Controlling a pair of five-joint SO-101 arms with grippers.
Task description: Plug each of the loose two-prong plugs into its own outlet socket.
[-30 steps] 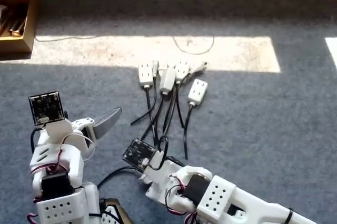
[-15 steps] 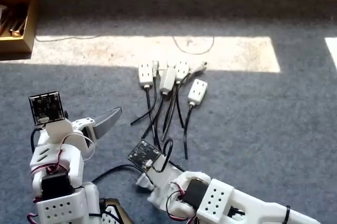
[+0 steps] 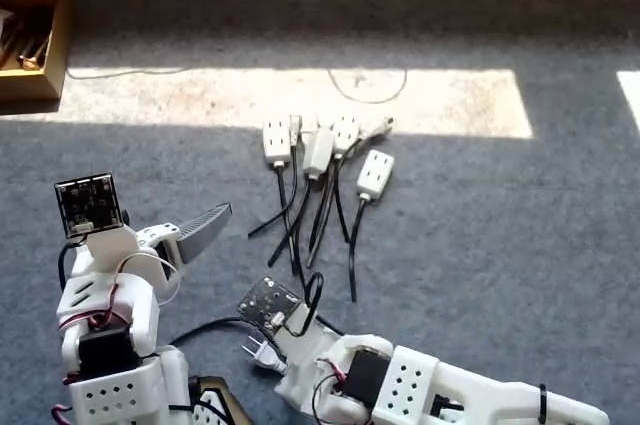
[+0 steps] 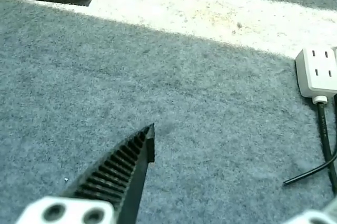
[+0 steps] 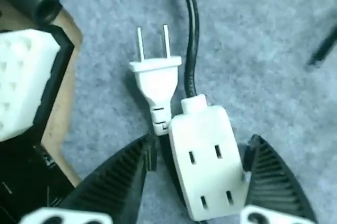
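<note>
Several white outlet blocks (image 3: 318, 150) with black cords lie bunched on the grey carpet at the centre. Another white outlet block (image 5: 205, 161) sits between the fingers of my right gripper (image 5: 199, 155), which stand open at both of its sides. A loose white two-prong plug (image 5: 155, 74) lies just beyond it, prongs pointing away; from above, the plug (image 3: 255, 353) pokes out beside the right gripper. My left gripper (image 4: 231, 176) hovers open over bare carpet, short of one outlet block (image 4: 317, 72). From above, the left gripper (image 3: 200, 230) is left of the cords.
A wooden box (image 3: 35, 40) stands at the far left corner. A thin wire (image 3: 365, 90) loops across the sunlit strip of carpet behind the outlets. The left arm's base plate (image 5: 58, 108) lies close beside the plug. Open carpet stretches to the right.
The right arm has drawn back toward its base, and the white plug has come into plain sight. The left arm has stayed still.
</note>
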